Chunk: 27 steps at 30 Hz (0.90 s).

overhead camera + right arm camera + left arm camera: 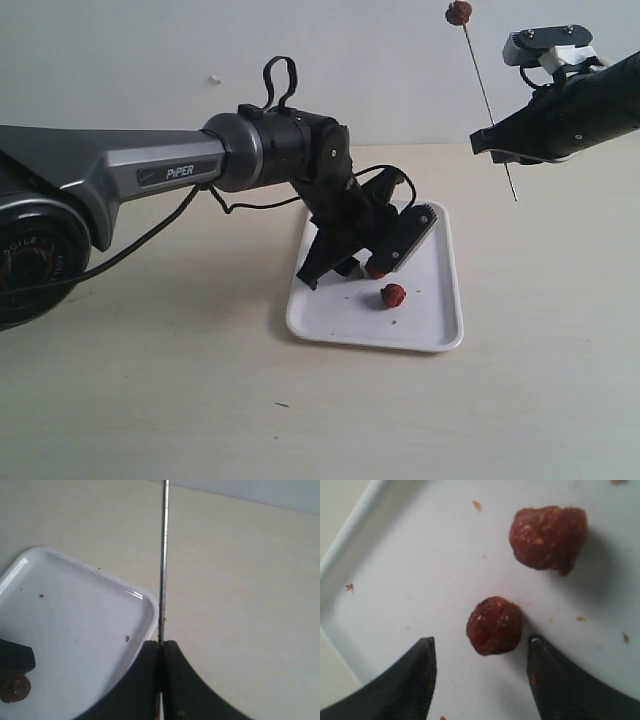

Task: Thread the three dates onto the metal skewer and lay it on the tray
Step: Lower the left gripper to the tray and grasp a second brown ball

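Observation:
Two dates lie on the white tray (430, 300). The smaller date (495, 625) sits just beyond and between the tips of my left gripper (481, 645), which is open and lowered over the tray, not touching it. The bigger date (548, 537) lies farther out, free (393, 295). A third date (459, 12) is stuck on the upper end of the metal skewer (487, 100). My right gripper (497, 140) holds that skewer near its lower end, tilted upright in the air to the tray's right. In the right wrist view the jaws (161, 647) are shut on the thin rod (163, 555).
The tray (75, 630) rests on a plain beige tabletop (150, 380) with a pale wall behind. Small reddish crumbs (477, 504) dot the tray floor. The left arm and its black cable (180, 205) stretch in from the left over the table.

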{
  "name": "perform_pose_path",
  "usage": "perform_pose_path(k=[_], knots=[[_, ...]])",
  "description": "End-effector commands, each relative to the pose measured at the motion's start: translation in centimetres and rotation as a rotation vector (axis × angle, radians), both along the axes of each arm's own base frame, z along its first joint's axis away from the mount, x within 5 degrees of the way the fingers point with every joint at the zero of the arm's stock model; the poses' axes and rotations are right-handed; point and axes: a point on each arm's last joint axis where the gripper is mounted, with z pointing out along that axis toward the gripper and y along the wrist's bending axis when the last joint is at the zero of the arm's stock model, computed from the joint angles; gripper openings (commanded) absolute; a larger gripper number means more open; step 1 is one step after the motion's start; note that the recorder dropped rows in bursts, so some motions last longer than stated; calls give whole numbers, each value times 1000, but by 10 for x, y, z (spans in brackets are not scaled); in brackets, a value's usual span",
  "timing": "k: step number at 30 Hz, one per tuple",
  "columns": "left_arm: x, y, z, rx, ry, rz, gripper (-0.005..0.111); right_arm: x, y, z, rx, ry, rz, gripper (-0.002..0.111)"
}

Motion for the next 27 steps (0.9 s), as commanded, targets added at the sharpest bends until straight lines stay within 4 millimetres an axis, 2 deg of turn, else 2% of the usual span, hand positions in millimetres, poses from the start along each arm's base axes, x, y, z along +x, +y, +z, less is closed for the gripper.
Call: perform_pose_path(k=[1,11,18,27], knots=[[-12,-4,-17,53,70,-25,55,1,-2,4,-3,-19,-4,0],[-13,-5,-17,52,68,-27,54,1,-2,4,-4,-19,-2,0],[-13,-5,-17,51,69,-25,34,1,-2,4,-4,-19,-2,0],[-13,-5,-17,51,70,-23,33,1,-2,4,-5,-21,-4,0]])
